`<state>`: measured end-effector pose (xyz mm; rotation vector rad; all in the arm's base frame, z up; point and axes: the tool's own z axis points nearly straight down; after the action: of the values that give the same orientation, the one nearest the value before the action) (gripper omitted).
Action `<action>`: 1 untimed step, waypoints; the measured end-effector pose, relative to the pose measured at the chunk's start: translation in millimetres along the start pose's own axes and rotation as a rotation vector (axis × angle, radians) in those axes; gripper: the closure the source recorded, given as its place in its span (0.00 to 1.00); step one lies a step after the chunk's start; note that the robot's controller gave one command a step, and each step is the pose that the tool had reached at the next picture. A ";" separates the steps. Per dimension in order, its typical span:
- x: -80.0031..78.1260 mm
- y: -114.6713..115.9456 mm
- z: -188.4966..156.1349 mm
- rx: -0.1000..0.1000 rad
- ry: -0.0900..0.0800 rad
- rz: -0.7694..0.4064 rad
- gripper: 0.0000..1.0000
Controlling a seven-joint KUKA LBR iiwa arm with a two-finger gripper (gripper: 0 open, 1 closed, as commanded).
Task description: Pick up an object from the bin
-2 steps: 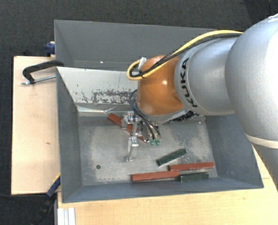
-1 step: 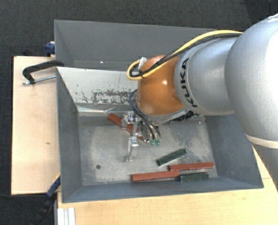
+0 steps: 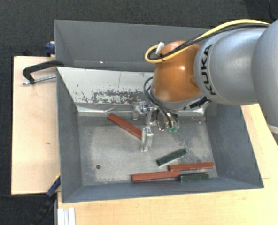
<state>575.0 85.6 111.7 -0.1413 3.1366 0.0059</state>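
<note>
My gripper (image 3: 146, 142) hangs below the orange wrist cover, near the middle of the bin floor. A red-brown flat bar (image 3: 124, 124) lies slanted just left of it, and the bar's lower right end reaches the gripper's tip. Whether they touch is unclear. A short dark green bar (image 3: 172, 157) lies on the floor to the lower right of the gripper.
Along the bin's front wall lie a long red-brown bar (image 3: 153, 176), a shorter red bar (image 3: 195, 165) and a dark green bar (image 3: 194, 176). The arm and its orange cover hide the back right of the bin. The far left of the floor is bare.
</note>
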 end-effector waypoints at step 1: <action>-26.7 11.6 40.9 0.002 -0.002 0.085 1.00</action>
<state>600.6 99.7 70.9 -0.0074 3.1378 0.0036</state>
